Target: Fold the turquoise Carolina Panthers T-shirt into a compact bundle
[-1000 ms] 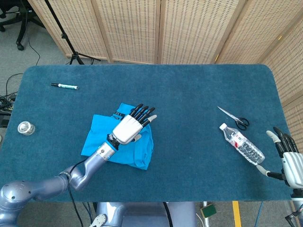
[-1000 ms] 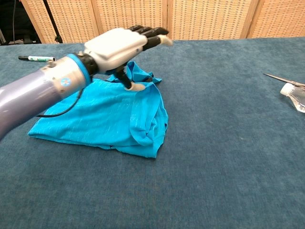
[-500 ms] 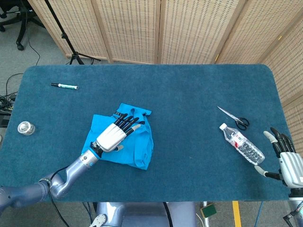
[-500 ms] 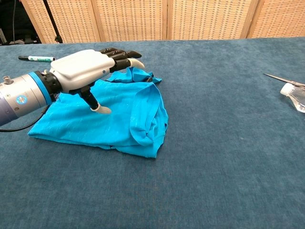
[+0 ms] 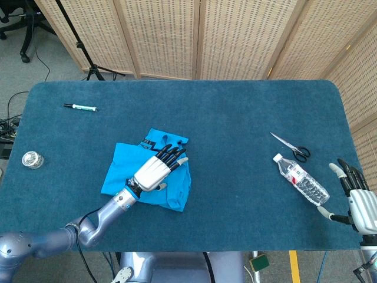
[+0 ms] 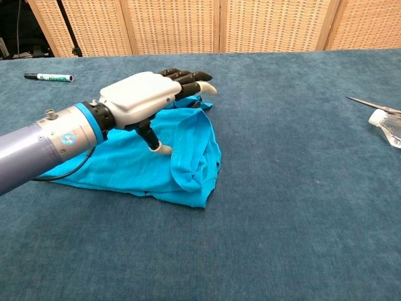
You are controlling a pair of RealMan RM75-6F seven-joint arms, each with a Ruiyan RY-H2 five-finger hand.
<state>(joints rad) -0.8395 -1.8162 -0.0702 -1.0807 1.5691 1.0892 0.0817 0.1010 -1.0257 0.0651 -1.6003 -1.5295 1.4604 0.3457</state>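
The bench, covered in dark teal felt, fills both views, and the turquoise T-shirt lies left of centre toward the near edge, already gathered into a rough, uneven rectangle with a thick rolled fold along its right side. The left hand hangs palm-down over the right part of the shirt, fingers extended and somewhat apart, holding nothing; in the chest view its thumb tip points down and seems to touch the cloth just beside that rolled fold. Half a second ago this hand sat further left over the middle of the shirt, and a second ago it was raised further right, so it has swept back and forth across the cloth and is now over the rolled edge again, which reads as patting or pressing the folds flat rather than starting a new one. The shirt's outline has hardly altered across these moments, so the bundle looks close to done but is still loose at the right. The right hand hovers at the near right corner, fingers apart and empty, barely shifted. Near it lie a water bottle and scissors; a marker lies at the far left.
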